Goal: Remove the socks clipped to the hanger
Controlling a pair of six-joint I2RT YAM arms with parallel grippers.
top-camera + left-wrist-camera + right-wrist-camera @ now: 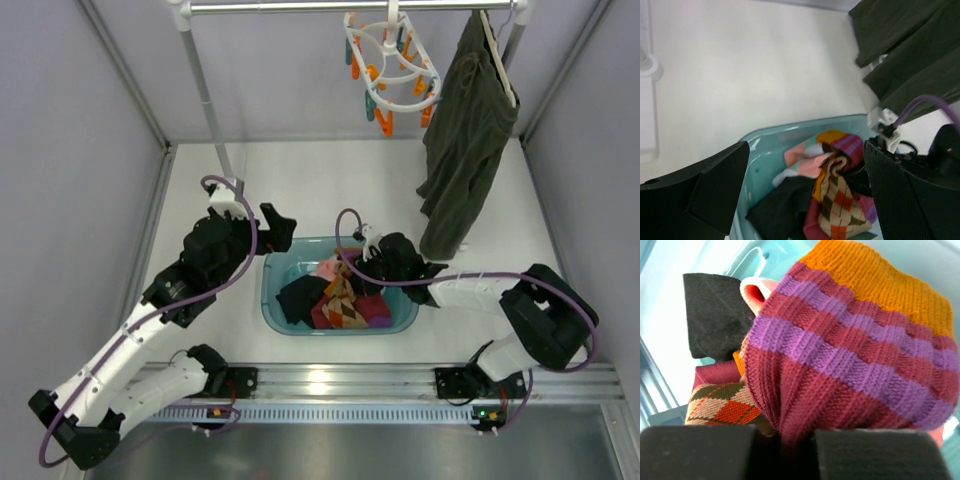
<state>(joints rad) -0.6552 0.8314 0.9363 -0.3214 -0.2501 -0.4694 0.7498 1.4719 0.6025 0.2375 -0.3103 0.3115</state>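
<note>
Currently: white bench (300, 180), with a clothes rail (330, 6) across the back. An olive garment (465, 130) hangs at the rail's right end and is not part of the job. The teal basin (272, 295) sits on the bench between the two arms. The clip hanger (392, 62) hangs from the rail, just left of the garment. Its orange and teal clips look bare in the top view; I can see no sock on any of them. The socks (335, 300) are piled in the basin: black sock (715, 315), argyle sock (720, 407), pink sock (802, 160) and a maroon-purple-orange striped sock (855, 350).

Right pincer (368, 268) is low at the basin's right side, clamped on the striped sock. The right wrist view shows the knit pinched between both fingers (700, 450). Left pincer (805, 150) hovers by the basin's far-left corner, jaws wide apart, holding nothing.

Step, my read: drop-off of what looks like the last sock. The hanger end looks done and only the release is left. The next move needs the right jaws to part with the sock over the pile. Then a straight lift, so the knit doesn't snag a finger and drag back out. I see no need for the left arm to move.

Writing: no brand, label or text readable in any view.
</note>
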